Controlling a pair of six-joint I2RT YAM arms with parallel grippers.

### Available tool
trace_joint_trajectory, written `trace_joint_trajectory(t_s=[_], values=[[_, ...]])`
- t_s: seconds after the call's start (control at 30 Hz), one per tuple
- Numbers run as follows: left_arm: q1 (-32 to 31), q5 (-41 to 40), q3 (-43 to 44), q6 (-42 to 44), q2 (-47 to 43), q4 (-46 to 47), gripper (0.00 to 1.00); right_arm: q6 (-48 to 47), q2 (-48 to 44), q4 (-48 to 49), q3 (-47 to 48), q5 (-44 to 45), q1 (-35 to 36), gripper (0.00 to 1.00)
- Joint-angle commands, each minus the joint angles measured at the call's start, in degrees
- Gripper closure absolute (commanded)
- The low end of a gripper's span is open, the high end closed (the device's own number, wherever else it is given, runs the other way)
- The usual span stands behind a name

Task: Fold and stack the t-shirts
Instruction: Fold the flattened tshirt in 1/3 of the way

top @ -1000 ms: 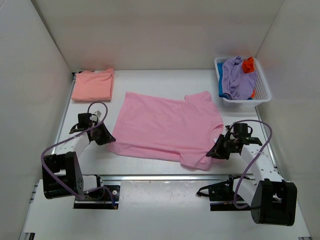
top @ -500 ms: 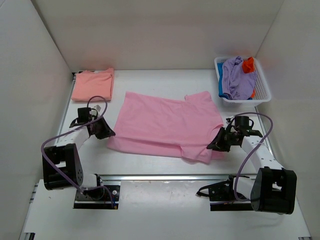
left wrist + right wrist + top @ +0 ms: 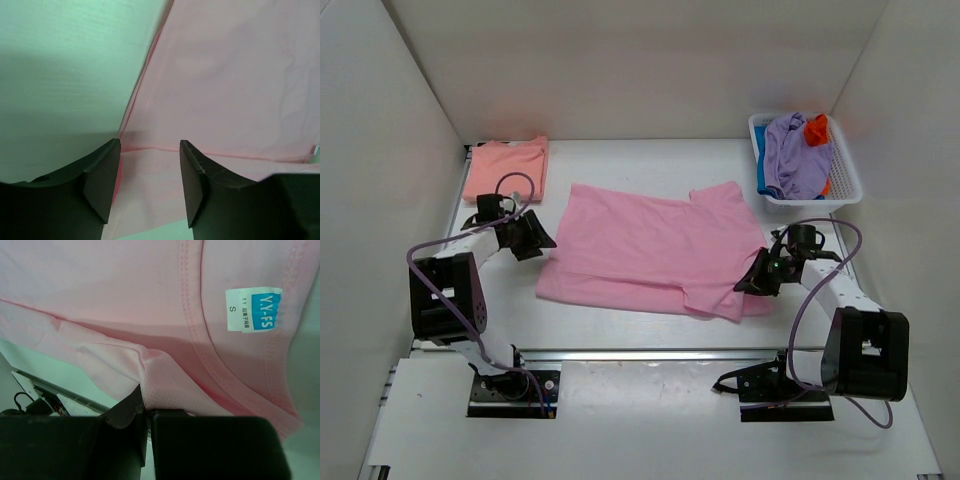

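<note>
A light pink t-shirt (image 3: 650,245) lies spread across the middle of the table, its near edge doubled back onto itself. At the shirt's left edge my left gripper (image 3: 533,237) stands open; the left wrist view shows the pink cloth (image 3: 225,75) lying flat under the gripper (image 3: 150,144), nothing pinched. My right gripper (image 3: 748,284) is shut on a fold of the pink shirt (image 3: 165,375) at its right side, near the collar and its size label (image 3: 252,309). A folded salmon-peach t-shirt (image 3: 507,168) lies at the back left.
A white slatted basket (image 3: 850,178) at the back right holds a lavender shirt (image 3: 790,150), an orange one (image 3: 816,128) and a blue one (image 3: 761,172). White walls close in the table on three sides. A metal rail (image 3: 650,355) runs along the near edge.
Both grippers moved away from the near edge, carrying the pink shirt's near hem over the shirt. The left gripper then opened and let the cloth go; the right stays shut.
</note>
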Motion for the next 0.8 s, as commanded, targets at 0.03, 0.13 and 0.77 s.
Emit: trace_joint_trajectory(t_s=[0.03, 0.13, 0.77], values=[[0.1, 1.6, 3.1, 0.1, -2.3, 0.8, 0.38, -0.5, 0.6, 3.7, 1.0, 0.8, -1.2, 1.0], [0.4, 2.3, 0.2, -0.1, -3.8, 2.3, 0.38, 0.4, 1.2, 5.9, -0.4, -0.2, -3.0, 1.0], [-4.2, 2.3, -1.6, 3.0, -12.2, -4.1, 0.39, -3.2, -1.2, 0.9, 2.0, 9.0, -3.2, 0.48]])
